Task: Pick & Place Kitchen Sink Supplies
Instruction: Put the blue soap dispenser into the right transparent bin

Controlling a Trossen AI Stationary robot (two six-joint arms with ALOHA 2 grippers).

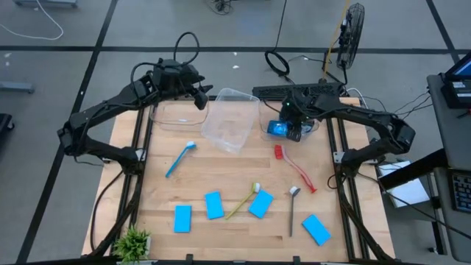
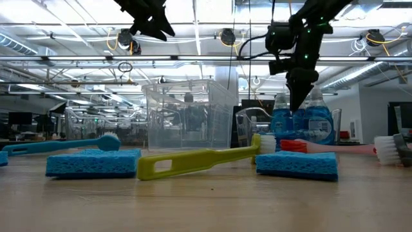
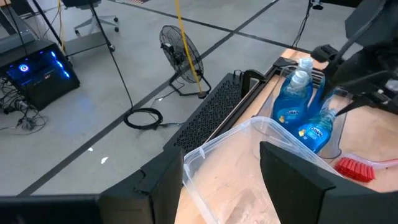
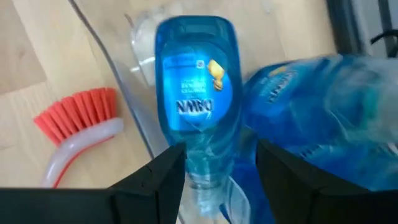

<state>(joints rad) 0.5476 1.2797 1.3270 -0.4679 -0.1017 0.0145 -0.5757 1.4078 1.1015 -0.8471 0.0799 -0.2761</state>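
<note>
Several blue-liquid bottles [image 1: 280, 130] stand close together in a clear tub [image 1: 313, 129] at the table's far right. My right gripper [image 4: 221, 177] points down over them, open, with one finger on each side of the neck of one bottle [image 4: 198, 81]. Whether the fingers touch it, I cannot tell. My left gripper [image 3: 227, 180] is open and hangs high above the far-left tubs, holding nothing. The blue sponges [image 1: 214, 205] and the blue [image 1: 180, 158], red [image 1: 294, 168], yellow [image 1: 243, 201] and grey [image 1: 293, 210] brushes lie flat on the table.
An empty clear tub [image 1: 176, 114] sits at the far left, and a second one [image 1: 232, 119] stands upright beside it. A small green plant [image 1: 132, 241] stands at the near left corner. The red brush head [image 4: 78, 112] lies just beside the bottles' tub.
</note>
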